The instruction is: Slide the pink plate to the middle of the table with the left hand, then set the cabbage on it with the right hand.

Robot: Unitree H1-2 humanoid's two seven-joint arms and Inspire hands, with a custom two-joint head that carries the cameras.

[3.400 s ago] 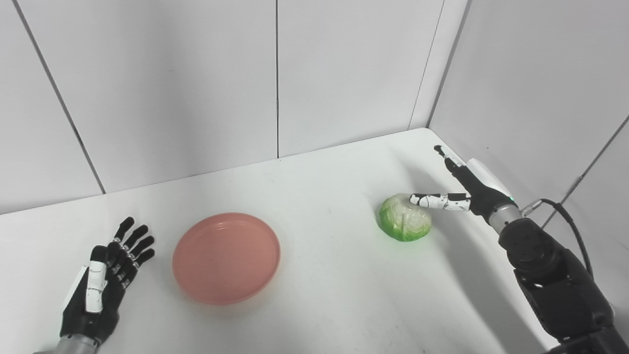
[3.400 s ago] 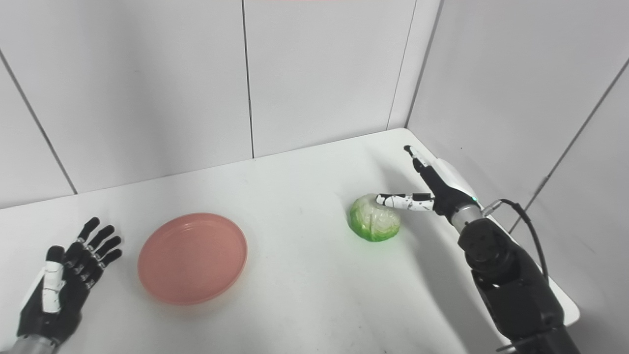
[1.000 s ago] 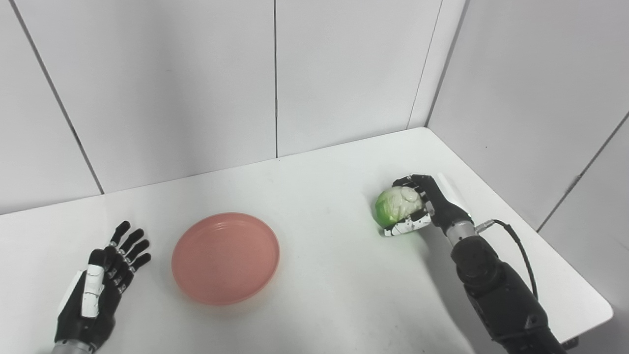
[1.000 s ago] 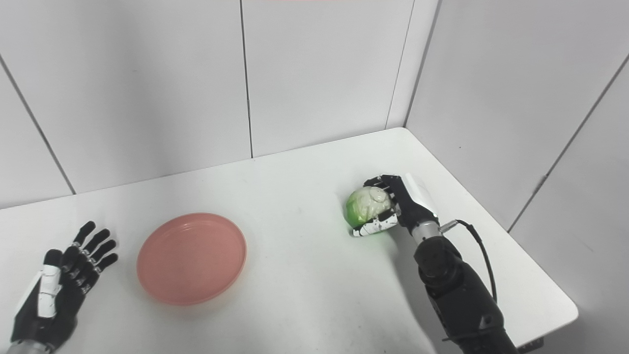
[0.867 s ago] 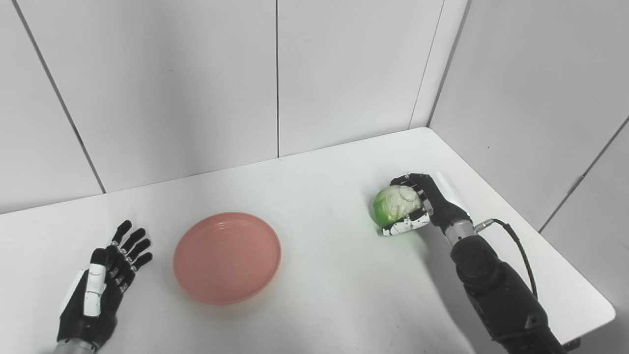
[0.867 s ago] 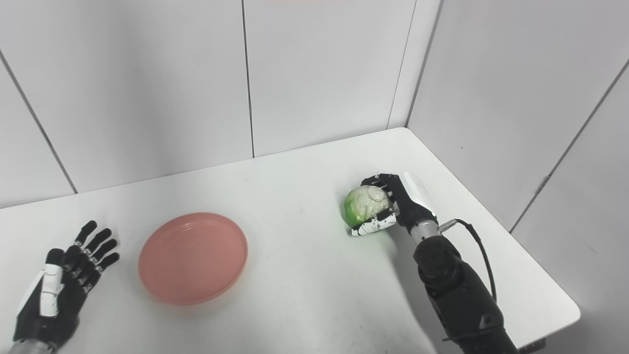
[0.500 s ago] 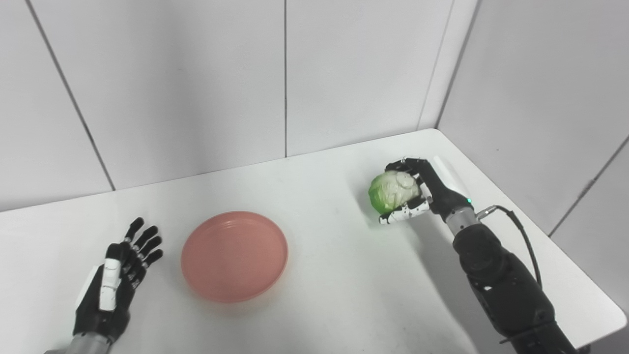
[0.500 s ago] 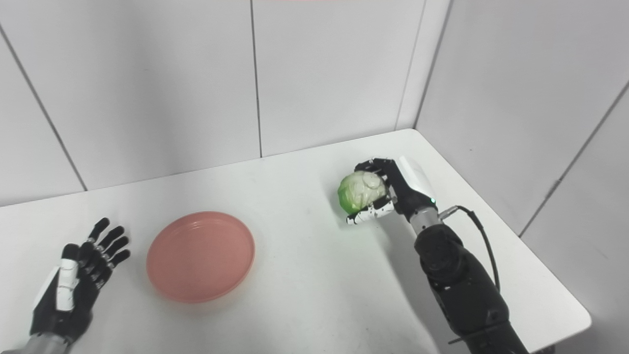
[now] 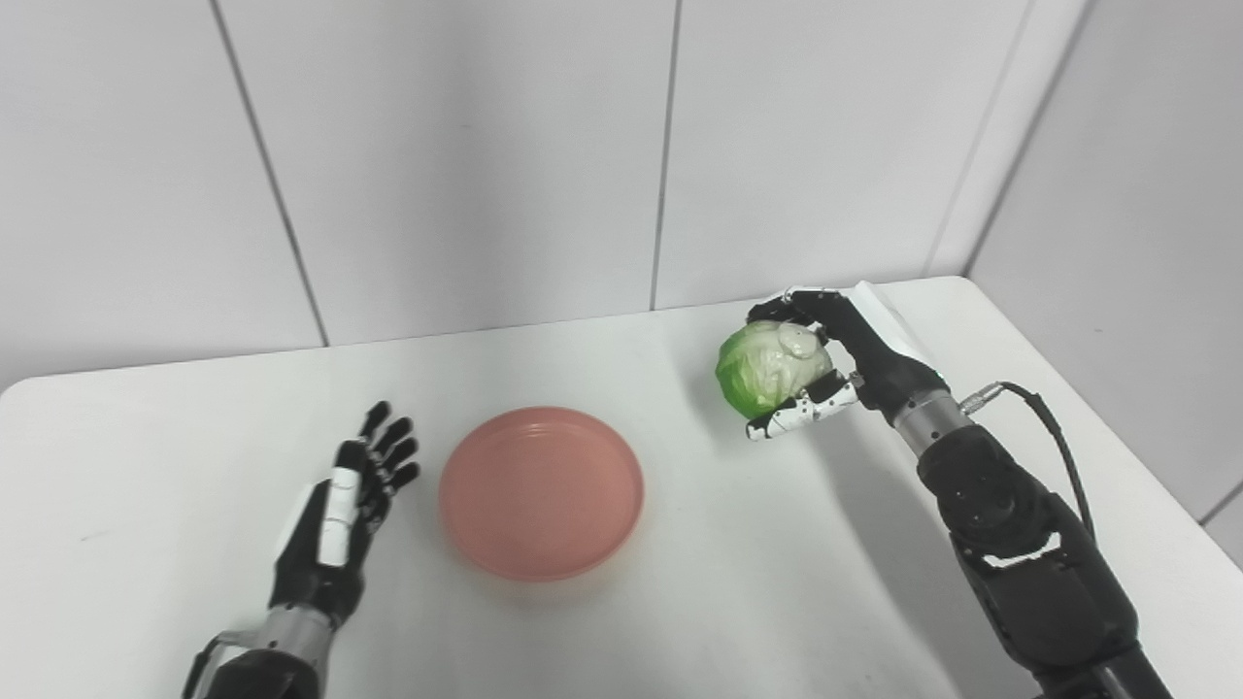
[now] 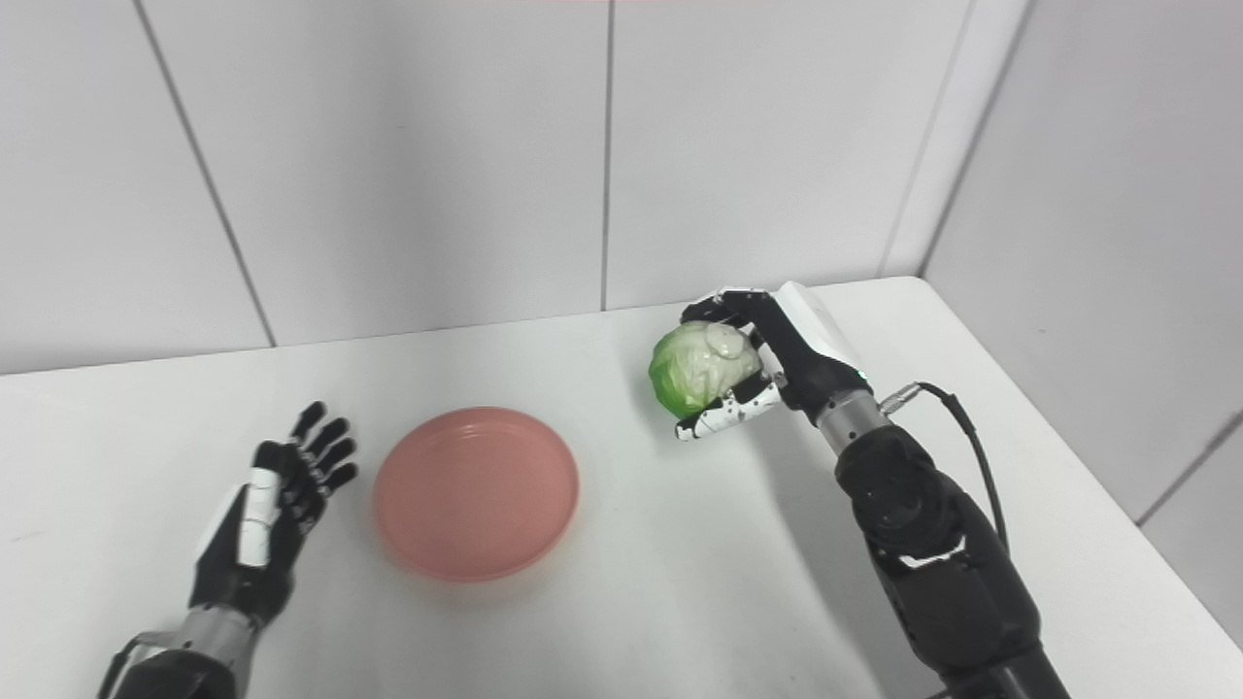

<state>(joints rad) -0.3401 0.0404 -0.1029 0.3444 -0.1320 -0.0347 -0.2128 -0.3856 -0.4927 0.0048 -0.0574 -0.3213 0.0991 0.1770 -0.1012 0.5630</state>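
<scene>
Looking from my near edge outward, I have the left hand (image 9: 335,519) held on edge above the table (image 9: 680,602) with fingers apart and empty, just left of the plate (image 9: 541,491) at mid-table. Farther back and right, my right hand (image 9: 850,364) is clamped around the cabbage (image 9: 772,369), raised off the table, so the plate lies to its left and nearer me. I can read no label or writing anywhere.
</scene>
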